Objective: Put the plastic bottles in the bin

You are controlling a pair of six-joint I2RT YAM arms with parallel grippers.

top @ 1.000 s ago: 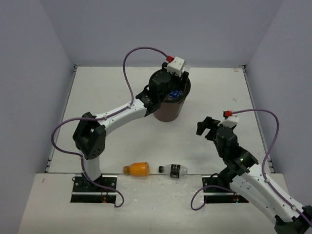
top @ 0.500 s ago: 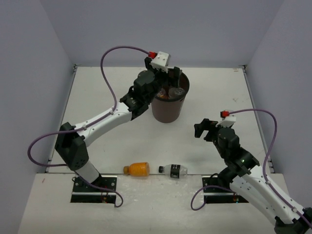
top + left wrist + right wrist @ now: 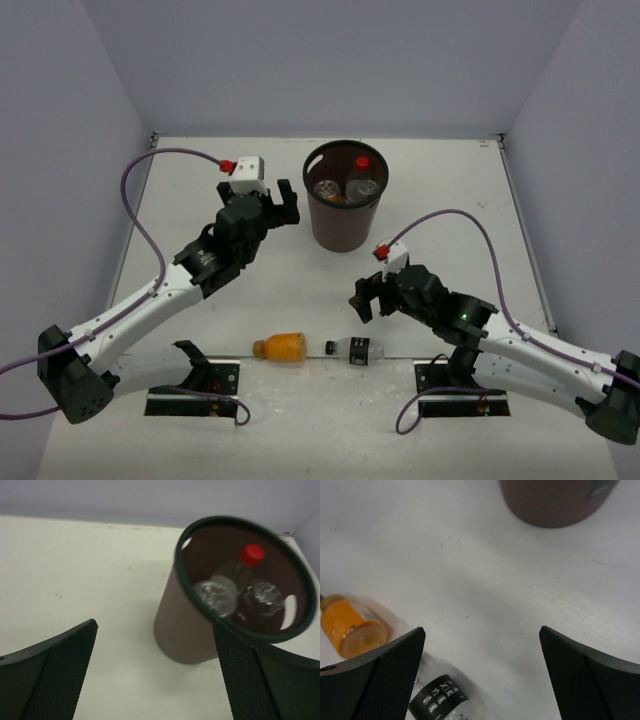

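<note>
A white table (image 3: 450,200) enclosed by pale grey walls (image 3: 330,60) carries everything. The dark brown bin (image 3: 345,228) stands upright toward the far middle, and looking into it from the left wrist view, a red-capped bottle (image 3: 251,555) leans inside it beside two more bottles (image 3: 216,595) whose kinds cannot be told. Near the front edge, between the two arm bases, an orange bottle (image 3: 284,346) and a black-capped bottle (image 3: 358,349) lie on their sides in a row, close but apart, the black cap pointing toward the orange one. Open table lies between them and the bin. The left gripper (image 3: 275,203) hangs just left of the bin, its jaws spread wide and touching nothing, the bin's wall and rim showing between its fingers (image 3: 55,675). The right gripper (image 3: 368,297) hovers just beyond the black-capped bottle, jaws likewise wide apart and empty; its wrist view shows both lying bottles near its left finger.
</note>
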